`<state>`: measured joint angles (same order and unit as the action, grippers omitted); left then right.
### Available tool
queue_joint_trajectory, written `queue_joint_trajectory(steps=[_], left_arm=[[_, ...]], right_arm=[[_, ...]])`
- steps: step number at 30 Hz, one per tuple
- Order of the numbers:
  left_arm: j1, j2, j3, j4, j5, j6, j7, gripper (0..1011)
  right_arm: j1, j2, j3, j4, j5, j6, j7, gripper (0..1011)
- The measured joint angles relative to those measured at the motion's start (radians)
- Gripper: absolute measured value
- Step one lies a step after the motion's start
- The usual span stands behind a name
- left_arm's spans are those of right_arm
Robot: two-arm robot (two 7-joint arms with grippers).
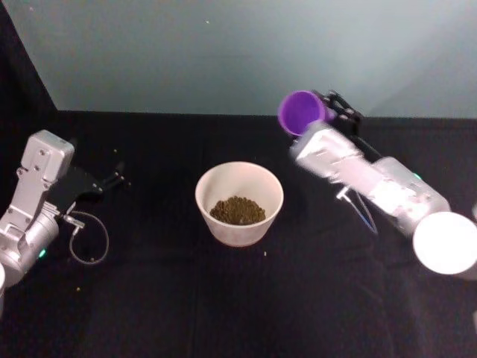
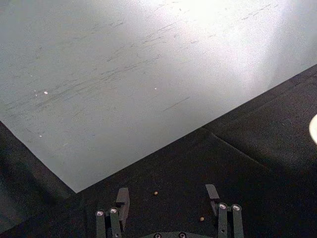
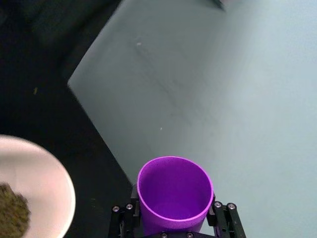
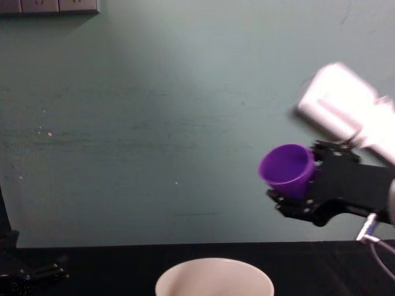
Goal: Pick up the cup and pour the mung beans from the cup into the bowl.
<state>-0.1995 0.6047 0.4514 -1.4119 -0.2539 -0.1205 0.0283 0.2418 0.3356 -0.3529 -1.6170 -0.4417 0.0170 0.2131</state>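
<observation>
My right gripper [image 1: 326,112] is shut on the purple cup [image 1: 300,112], holding it in the air to the right of and behind the white bowl [image 1: 239,202]. The cup [image 4: 287,168] is tilted with its mouth toward the left, and its inside [image 3: 174,188] looks empty. The mung beans [image 1: 238,210] lie in a brownish-green pile at the bottom of the bowl, and a part of the pile [image 3: 12,215] shows beside the bowl rim [image 3: 67,188]. My left gripper [image 2: 168,196] hangs open over the black cloth at the far left, nothing between its fingers.
A black cloth [image 1: 223,298] covers the table in front of a pale green wall [image 1: 238,52]. A few stray beans [image 2: 156,193] lie on the cloth near my left gripper. A loose cable [image 1: 89,239] loops beside the left arm.
</observation>
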Motion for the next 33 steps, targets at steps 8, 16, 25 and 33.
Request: queue_joint_trajectory(steps=[8,16,25,33], left_arm=[[0.0,0.0,0.0,0.0,0.0,0.0,0.0,1000],[0.0,0.0,0.0,0.0,0.0,0.0,0.0,1000],[0.0,0.0,0.0,0.0,0.0,0.0,0.0,1000],[0.0,0.0,0.0,0.0,0.0,0.0,0.0,1000]], right_arm=[[-0.08,-0.064,0.141,0.002,0.301,-0.016,0.048,733],[-0.091,-0.055,0.148,-0.002,0.37,0.012,0.074,733],[-0.09,-0.055,0.147,-0.003,0.367,0.012,0.075,733],[-0.09,-0.055,0.146,-0.002,0.368,0.012,0.076,733]])
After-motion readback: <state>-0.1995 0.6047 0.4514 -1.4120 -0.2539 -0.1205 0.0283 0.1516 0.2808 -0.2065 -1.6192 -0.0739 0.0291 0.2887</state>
